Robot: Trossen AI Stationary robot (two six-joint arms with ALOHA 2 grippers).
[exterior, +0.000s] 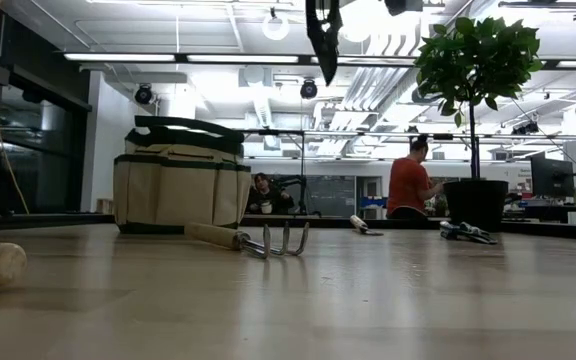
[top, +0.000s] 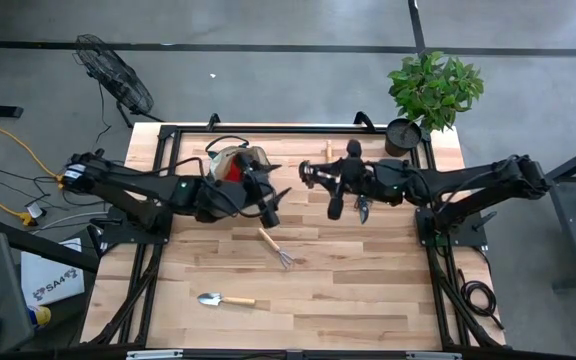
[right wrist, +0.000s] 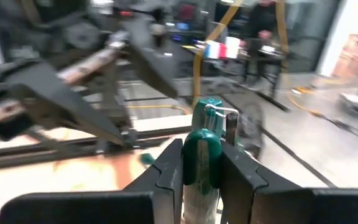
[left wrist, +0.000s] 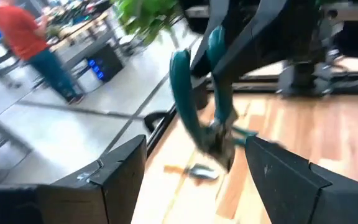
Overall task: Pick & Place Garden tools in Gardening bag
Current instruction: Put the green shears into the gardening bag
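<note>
Gripping teal-handled pruning shears (right wrist: 202,155) in closed fingers, the right gripper (top: 336,205) is hanging mid-surface, right of the gardening bag (top: 234,163). The left gripper (top: 268,210) is spreading its fingers, empty. A hand rake (top: 277,248) and trowel (top: 222,299) are lying nearer, unpacked.

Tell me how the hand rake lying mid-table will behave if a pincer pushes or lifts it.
The hand rake looks rigid: wooden handle, metal tines. Its round handle might roll, but the tines resting on the table would probably stop that. Lifted by the handle, it would likely dip at the metal end.
</note>
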